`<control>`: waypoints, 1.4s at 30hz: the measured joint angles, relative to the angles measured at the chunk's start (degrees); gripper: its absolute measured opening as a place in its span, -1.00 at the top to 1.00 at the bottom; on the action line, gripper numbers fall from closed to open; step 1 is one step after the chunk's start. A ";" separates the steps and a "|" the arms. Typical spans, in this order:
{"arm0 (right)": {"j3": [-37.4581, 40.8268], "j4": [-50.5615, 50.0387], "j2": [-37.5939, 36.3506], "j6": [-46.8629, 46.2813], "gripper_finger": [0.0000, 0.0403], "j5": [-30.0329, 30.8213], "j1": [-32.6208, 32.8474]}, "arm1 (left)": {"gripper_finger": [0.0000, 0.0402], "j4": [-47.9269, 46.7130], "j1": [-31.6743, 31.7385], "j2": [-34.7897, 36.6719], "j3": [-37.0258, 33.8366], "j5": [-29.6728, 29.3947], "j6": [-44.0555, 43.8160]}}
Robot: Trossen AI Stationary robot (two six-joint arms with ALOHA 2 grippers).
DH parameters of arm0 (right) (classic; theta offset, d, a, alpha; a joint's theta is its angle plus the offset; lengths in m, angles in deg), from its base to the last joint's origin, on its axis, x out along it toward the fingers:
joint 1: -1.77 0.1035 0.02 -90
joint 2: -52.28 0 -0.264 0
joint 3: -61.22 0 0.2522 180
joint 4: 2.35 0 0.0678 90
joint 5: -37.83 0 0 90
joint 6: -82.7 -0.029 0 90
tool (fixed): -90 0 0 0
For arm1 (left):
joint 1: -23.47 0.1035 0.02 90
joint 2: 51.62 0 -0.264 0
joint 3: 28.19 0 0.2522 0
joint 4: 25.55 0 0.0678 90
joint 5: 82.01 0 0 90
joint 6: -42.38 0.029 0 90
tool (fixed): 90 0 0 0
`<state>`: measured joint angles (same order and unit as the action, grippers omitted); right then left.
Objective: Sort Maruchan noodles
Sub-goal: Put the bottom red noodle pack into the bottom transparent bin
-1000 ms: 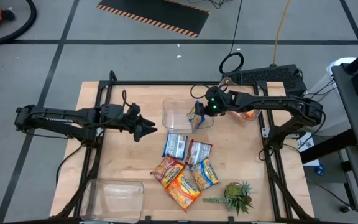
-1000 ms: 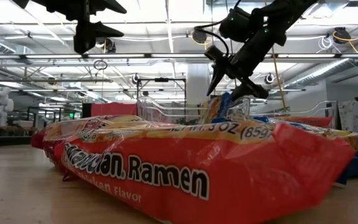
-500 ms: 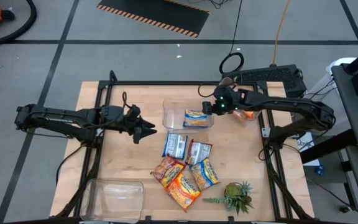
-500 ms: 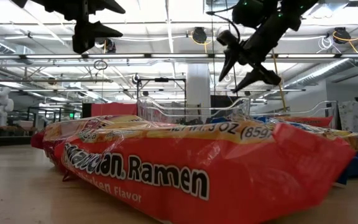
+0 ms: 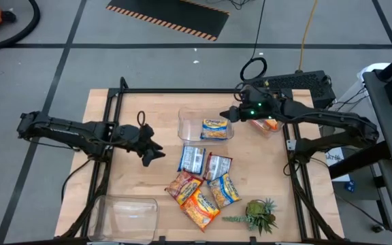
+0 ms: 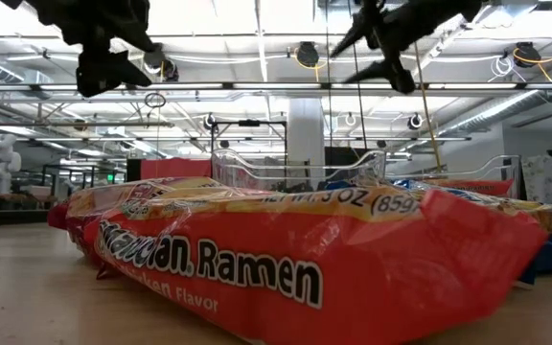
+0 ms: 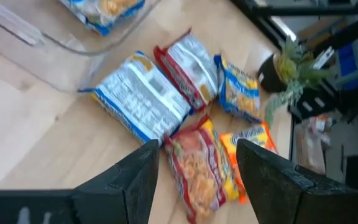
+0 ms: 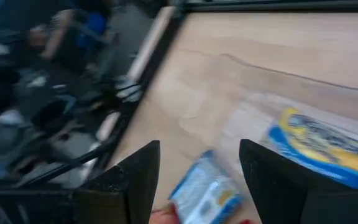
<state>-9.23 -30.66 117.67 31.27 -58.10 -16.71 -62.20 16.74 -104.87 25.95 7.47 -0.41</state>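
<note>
— Looking from the high view first: how far along am I?

— One blue-and-yellow plastic noodle packet [image 5: 214,128] lies in the clear plastic bin [image 5: 186,124]; five flat packets [image 5: 204,178] wait mid-counter [image 5: 135,184], another bin [image 5: 125,211] holds nothing.

— The hands?

— My right hand [image 5: 236,113] hovers beside the bin, parted, gripping nothing.

— Left wrist view?

— My left hand [image 7: 197,168], parted and unladen, hangs beside the pile.

7 noodle pkts [image 5: 202,178], 3 bins [image 5: 189,123], 1 plant [image 5: 260,214].
</note>
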 joint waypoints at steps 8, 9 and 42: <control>0.00 -0.04 -3.32 0.83 -0.06 -1.78 2.76 | -0.10 -2.12 -3.17 -1.02 -0.02 1.20 -4.96; 0.00 -0.05 -3.65 0.97 -0.06 -1.80 3.19 | -0.10 -2.52 -3.68 -1.27 -0.09 1.18 -5.32; 0.01 -8.98 -5.80 12.91 -0.06 -21.42 5.86 | -0.12 9.38 -14.70 -29.52 -0.04 3.42 -5.71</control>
<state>-9.23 -39.64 111.87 44.18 -79.52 -10.85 -52.82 2.03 -134.40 25.90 10.89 -6.12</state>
